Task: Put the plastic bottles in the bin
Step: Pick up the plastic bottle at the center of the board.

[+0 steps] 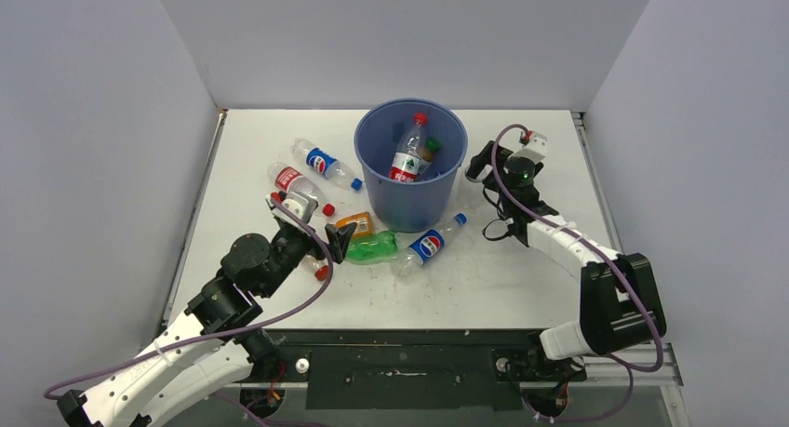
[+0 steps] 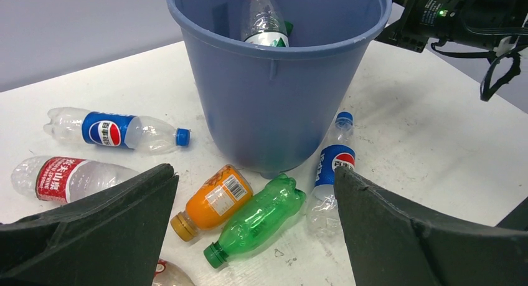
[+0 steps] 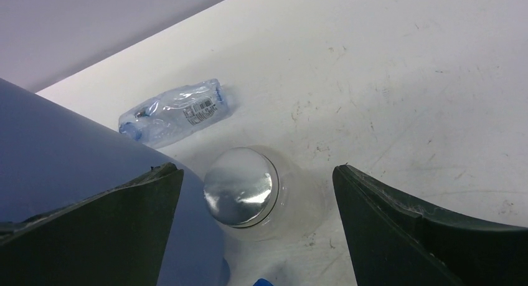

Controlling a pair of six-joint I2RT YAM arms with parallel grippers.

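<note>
The blue bin (image 1: pixel 409 180) stands mid-table with a red-capped bottle (image 1: pixel 407 153) and another bottle inside. In front of it lie an orange juice bottle (image 2: pixel 212 202), a green bottle (image 2: pixel 258 217) and a blue-label bottle (image 2: pixel 330 167). To its left lie a second blue-label bottle (image 2: pixel 115 130) and a red-label bottle (image 2: pixel 62 177). My left gripper (image 2: pixel 254 171) is open and empty above the green bottle. My right gripper (image 3: pixel 256 168) is open beside the bin's right wall, over an upright clear bottle with a silver cap (image 3: pixel 240 187). A plain clear bottle (image 3: pixel 174 111) lies beyond it.
A further red-capped bottle (image 2: pixel 168 275) lies under my left gripper, partly hidden. The bin wall (image 3: pixel 75 155) is right beside my right gripper's left finger. Grey walls enclose the table on three sides. The right arm (image 2: pixel 461 12) reaches close to the bin rim.
</note>
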